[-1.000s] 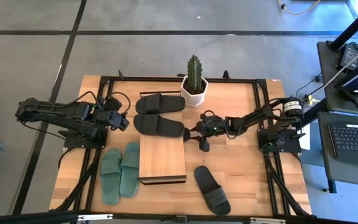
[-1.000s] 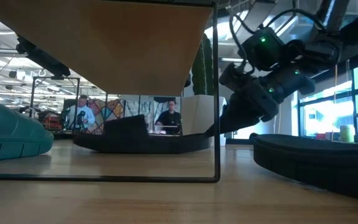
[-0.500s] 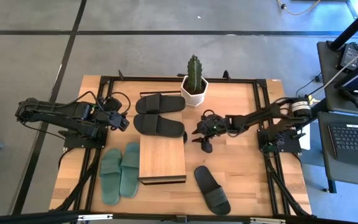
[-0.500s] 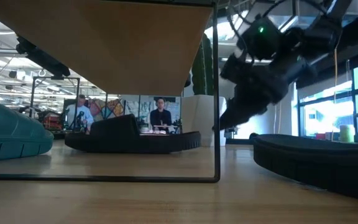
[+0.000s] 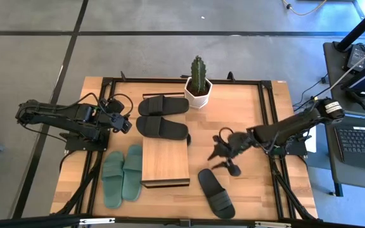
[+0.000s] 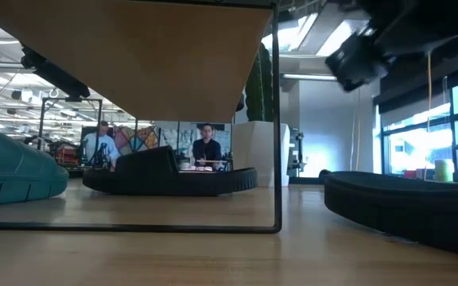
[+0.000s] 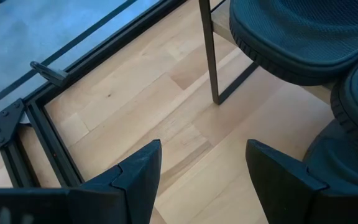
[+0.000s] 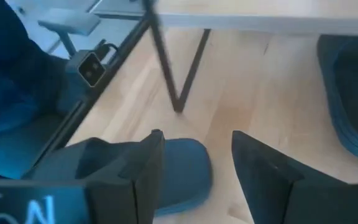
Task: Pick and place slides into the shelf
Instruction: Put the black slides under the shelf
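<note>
Right gripper [image 5: 224,158]: hovered right of the shelf, fingers apart, holding nothing, just above the lone black slide [image 5: 216,192].
Left gripper [image 5: 127,125]: waited at the left edge, part open, empty.
Shelf [image 5: 165,161]: sat mid-table, two black slides on top.
Green slides [image 5: 122,176]: lay left of it.

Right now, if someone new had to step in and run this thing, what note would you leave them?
Left gripper: open, empty, parked at the table's left by the black pair.
Right gripper: open, empty, hovering right of the shelf, near the single black slide.
Green pair: on the table left of the shelf.
Done: two black slides sit on the shelf top; one more lies underneath.
Left: the green pair and the single black slide.
</note>
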### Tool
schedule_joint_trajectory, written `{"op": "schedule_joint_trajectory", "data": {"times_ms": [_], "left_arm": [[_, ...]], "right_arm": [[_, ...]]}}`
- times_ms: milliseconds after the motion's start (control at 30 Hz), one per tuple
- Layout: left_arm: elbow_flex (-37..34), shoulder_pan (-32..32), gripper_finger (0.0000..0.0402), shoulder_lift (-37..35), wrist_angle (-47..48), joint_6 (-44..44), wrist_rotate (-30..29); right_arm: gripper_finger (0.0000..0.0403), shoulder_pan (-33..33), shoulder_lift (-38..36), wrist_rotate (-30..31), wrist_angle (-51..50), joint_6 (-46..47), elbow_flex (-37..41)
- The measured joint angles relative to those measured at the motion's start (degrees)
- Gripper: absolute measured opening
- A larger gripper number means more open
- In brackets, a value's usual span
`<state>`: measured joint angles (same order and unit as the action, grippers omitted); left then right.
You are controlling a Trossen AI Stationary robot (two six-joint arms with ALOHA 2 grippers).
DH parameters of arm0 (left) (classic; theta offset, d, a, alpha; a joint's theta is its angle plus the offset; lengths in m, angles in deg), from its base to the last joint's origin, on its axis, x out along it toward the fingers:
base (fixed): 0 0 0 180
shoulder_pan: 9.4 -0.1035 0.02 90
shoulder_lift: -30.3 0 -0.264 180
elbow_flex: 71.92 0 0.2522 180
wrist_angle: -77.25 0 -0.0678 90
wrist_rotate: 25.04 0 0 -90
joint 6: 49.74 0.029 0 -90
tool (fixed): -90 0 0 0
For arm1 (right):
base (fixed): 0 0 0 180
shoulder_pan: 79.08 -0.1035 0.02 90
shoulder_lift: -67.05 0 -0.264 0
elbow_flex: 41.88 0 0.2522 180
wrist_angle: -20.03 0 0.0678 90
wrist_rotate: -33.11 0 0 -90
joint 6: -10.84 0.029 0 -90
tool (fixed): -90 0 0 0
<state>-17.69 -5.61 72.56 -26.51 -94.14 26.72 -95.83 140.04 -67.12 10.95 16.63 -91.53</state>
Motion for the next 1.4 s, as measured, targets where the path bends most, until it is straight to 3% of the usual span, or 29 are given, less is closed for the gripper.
{"op": "schedule_joint_trajectory", "data": {"times_ms": [233,400,633,833,1033,1400], "left_arm": [[0.0,0.0,0.0225,-0.02,0.0,0.0,-0.15],[0.0,-0.01,0.0225,0.0,-0.01,0.02,-0.13],[0.0,-0.02,0.0225,-0.02,-0.02,-0.26,-0.2],[0.0,-0.02,0.0225,0.0,-0.25,-0.35,-0.22],[0.0,-0.01,0.0225,-0.02,-0.48,-0.42,-0.26],[0.0,-0.02,0.0225,-0.02,-0.57,-0.44,-5.18]], "right_arm": [[0.0189,-13.26,2.79,17.09,-14.94,4.64,-9.44],[0.0189,-19.78,9.83,22.53,-27.52,9.96,-21.5],[0.0189,-25.43,20.3,23.97,-45.85,19.18,-33.03],[0.0189,-29.86,27.46,22.31,-49.06,25.17,-40.79],[0.0189,-33.47,30.47,23.11,-59.79,28.43,-48.58],[0.0189,-36.32,35.86,22.82,-54.75,31.79,-49.17]]}}
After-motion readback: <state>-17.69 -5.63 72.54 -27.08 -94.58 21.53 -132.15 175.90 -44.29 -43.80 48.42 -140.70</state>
